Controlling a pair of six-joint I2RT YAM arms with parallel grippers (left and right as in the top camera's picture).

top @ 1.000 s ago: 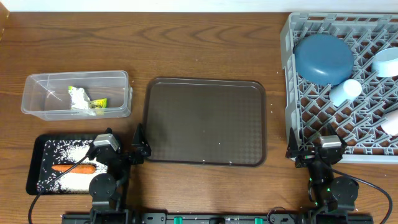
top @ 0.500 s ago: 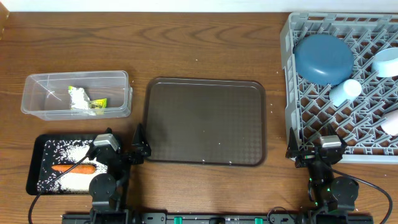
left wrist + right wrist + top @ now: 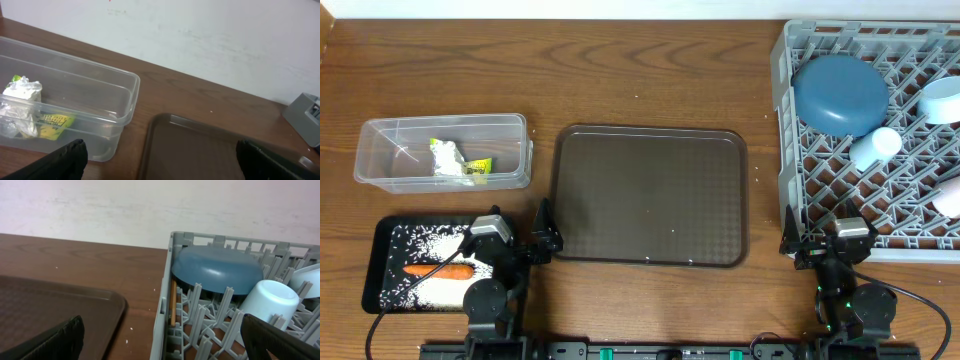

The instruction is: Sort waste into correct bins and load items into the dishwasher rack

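The table (image 3: 650, 80) is brown wood with darker grain lines. On the left, the tub (image 3: 380, 178) is clear, and its wrapper (image 3: 455, 160) is yellow-green, silver and white. The black tray (image 3: 378, 240) has white rice (image 3: 440, 288) and an orange carrot (image 3: 435, 270). The serving tray (image 3: 650, 195) is dark brown, finely textured. On the right, the rack (image 3: 785, 120) is a grey lattice, with a dark-blue bowl (image 3: 840, 95), a light-blue bowl (image 3: 942, 100), a pale cup (image 3: 875, 147) and light-brown chopsticks (image 3: 173, 302).

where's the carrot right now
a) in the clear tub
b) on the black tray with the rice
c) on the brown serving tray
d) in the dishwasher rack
B: the overhead view shows the carrot lying on the black tray amid the rice, while the clear tub holds only the wrapper.
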